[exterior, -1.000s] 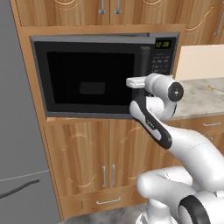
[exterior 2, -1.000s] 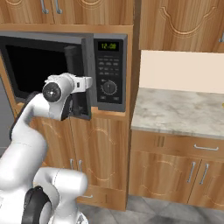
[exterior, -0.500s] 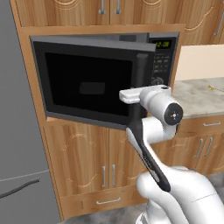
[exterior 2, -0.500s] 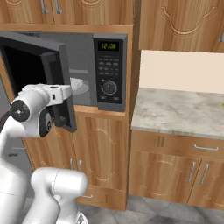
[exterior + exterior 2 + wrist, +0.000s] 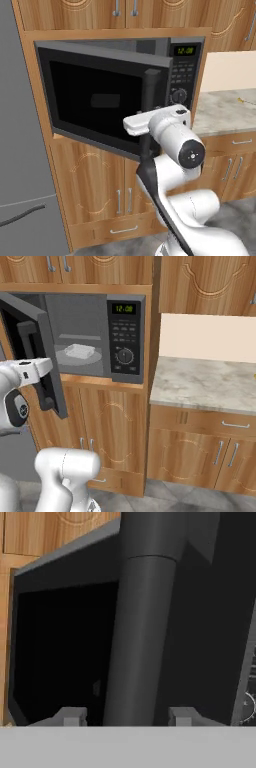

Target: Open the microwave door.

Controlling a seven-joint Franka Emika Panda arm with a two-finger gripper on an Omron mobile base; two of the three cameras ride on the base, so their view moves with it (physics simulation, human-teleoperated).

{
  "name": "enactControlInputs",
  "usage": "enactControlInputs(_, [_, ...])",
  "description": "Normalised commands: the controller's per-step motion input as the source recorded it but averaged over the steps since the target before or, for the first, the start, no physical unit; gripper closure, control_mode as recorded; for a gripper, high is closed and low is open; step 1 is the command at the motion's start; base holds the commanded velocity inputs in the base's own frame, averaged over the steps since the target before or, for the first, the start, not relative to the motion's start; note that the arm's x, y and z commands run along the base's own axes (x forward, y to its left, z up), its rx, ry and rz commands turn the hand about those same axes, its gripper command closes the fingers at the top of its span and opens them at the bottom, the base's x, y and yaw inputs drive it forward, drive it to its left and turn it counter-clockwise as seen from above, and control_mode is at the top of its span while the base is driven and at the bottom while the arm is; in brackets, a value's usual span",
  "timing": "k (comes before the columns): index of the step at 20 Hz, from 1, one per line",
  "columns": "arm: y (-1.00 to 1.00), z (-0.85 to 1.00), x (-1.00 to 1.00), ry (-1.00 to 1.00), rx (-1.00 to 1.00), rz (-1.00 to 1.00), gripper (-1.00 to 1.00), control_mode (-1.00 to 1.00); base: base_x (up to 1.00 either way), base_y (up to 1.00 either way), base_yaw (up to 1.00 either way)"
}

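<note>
Step in hand: While the microwave door (image 5: 105,102) stands partly swung out from the microwave (image 5: 95,338), the pull on its handle looks to be under way, in my judgement around the middle of the opening.
Door position: hinged on the left side of the oven, its free edge well clear of the front; in the right base view the door (image 5: 37,351) shows its outer face and the cavity is exposed.
Handle: the vertical dark bar (image 5: 142,637) runs along the door's free edge, beside the control strip (image 5: 184,70).
Claw: the claw (image 5: 125,717) sits with one fingertip (image 5: 70,716) on each side of the bar; the jaws are parted wider than the bar, and contact cannot be confirmed, since the tips barely show.
Inside: a pale dish (image 5: 79,351) rests on the round plate in the cavity.
Surroundings: a grey fridge (image 5: 20,150) stands to the left, a marble countertop (image 5: 205,383) to the right, wooden cabinets (image 5: 117,441) below.
Next move: likely a further pull along an arc around the left hinge, turning the wrist with the door so the bar does not slip out.
Risk: the door swinging toward the fridge side may crowd the arm.
</note>
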Motion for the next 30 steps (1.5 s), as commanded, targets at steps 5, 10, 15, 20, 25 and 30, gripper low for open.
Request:
enactControlInputs(5, [0.01, 0.35, -1.0, -0.01, -0.03, -0.05, -1.0, -1.0, 0.0, 0.0, 0.0])
enactControlInputs(10, [-0.73, 0.08, -0.99, 0.0, 0.01, -0.04, -1.0, -1.0, 0.0, 0.0, 0.0])
enactControlInputs(15, [-1.0, 0.0, -0.51, 0.07, 0.17, 0.0, -1.0, -1.0, 0.0, 0.0, 0.0])
enactControlInputs(20, [-1.0, -0.14, 0.03, 0.19, 0.34, 0.09, -1.0, -1.0, 0.0, 0.0, 0.0])
enactControlInputs(25, [-0.89, -0.01, 0.11, 0.36, 0.45, 0.13, -1.0, -1.0, 0.0, 0.0, 0.0])
enactControlInputs(30, [-0.1, -0.38, 0.36, 0.21, 0.4, 0.02, -1.0, -1.0, 0.0, 0.0, 0.0])
